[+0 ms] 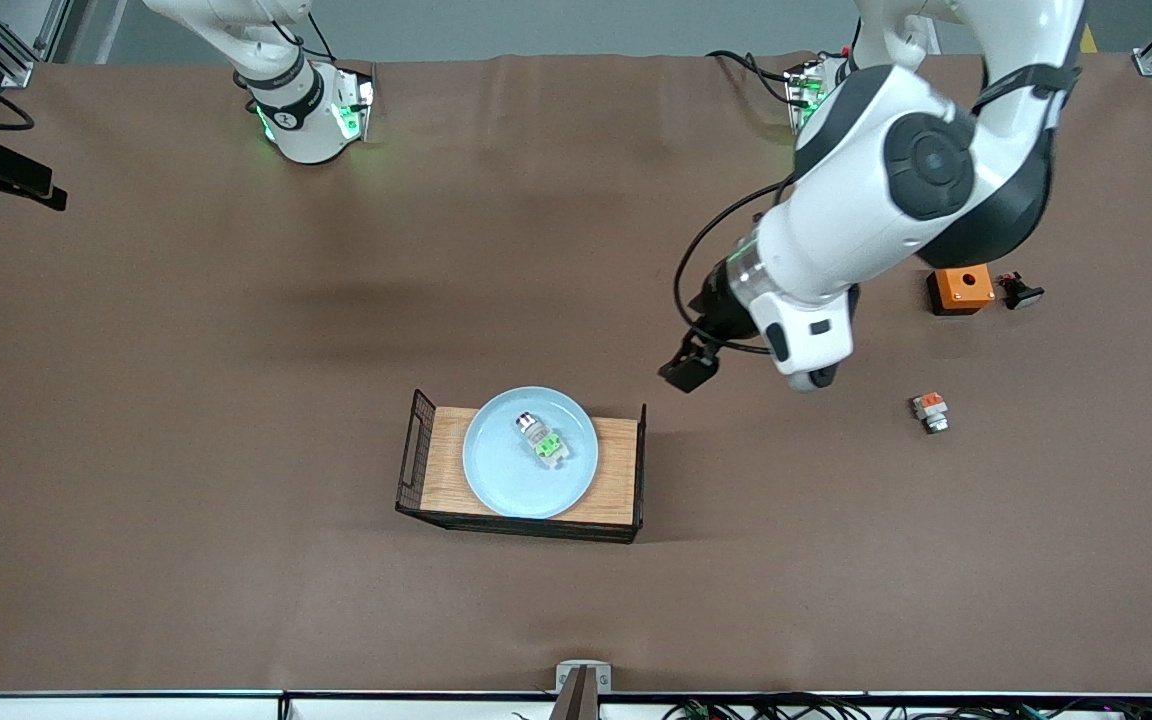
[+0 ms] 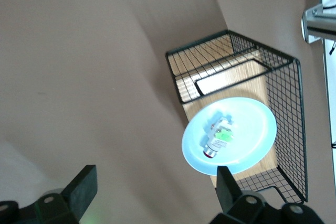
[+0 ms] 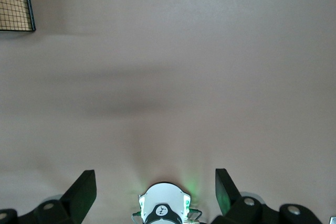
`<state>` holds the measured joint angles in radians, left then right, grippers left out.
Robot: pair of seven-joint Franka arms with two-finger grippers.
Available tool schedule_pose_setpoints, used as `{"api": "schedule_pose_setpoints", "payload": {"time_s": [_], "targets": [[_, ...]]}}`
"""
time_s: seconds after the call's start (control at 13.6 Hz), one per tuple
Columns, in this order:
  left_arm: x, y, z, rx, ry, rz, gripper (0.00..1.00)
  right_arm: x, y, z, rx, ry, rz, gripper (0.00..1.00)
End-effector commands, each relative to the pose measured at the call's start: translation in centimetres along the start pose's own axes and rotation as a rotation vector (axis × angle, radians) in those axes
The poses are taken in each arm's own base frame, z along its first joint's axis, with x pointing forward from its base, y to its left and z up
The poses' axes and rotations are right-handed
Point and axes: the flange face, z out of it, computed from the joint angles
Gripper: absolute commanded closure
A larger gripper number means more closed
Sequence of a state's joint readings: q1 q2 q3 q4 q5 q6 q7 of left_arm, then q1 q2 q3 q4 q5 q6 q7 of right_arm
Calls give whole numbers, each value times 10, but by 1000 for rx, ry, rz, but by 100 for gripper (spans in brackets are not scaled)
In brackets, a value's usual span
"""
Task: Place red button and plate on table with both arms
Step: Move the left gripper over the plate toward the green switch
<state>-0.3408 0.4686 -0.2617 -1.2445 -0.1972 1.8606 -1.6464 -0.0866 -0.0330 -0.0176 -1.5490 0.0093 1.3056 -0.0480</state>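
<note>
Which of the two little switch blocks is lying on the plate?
The green-centred switch block lies on the pale-blue plate, which sits on the wooden tray. The orange-topped block lies on the bare table.

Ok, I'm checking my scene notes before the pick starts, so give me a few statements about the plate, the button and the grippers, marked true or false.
1. The plate rests on the wooden tray. True.
2. The green button lies on the bare table. False: it lies on the plate.
3. The left gripper is open and holds nothing. True.
4. The right gripper is shut on the plate. False: it is open, over bare table.
5. An orange box sits toward the left arm's end. True.
</note>
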Motion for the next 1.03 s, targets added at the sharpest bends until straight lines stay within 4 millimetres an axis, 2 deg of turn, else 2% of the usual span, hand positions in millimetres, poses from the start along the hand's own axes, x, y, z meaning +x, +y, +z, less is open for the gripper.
{"api": "schedule_pose_setpoints", "payload": {"time_s": [0.0,0.07,0.29,0.59,0.73,0.96], "targets": [[-9,21,34,-35,24,-8,0,44,-6,34,-17,-82,-23,0],[-16,23,53,-34,45,7,0,44,-7,24,-13,-57,-25,0],[-36,25,97,-28,103,96,0,45,-8,22,-12,-48,-27,0],[-43,32,115,-63,106,165,0,47,-19,19,3,-37,-47,0],[-47,32,128,-60,106,202,0,46,-31,18,93,-38,-38,0],[-50,36,141,-97,105,234,0,47,-39,17,153,-53,213,0]]}}
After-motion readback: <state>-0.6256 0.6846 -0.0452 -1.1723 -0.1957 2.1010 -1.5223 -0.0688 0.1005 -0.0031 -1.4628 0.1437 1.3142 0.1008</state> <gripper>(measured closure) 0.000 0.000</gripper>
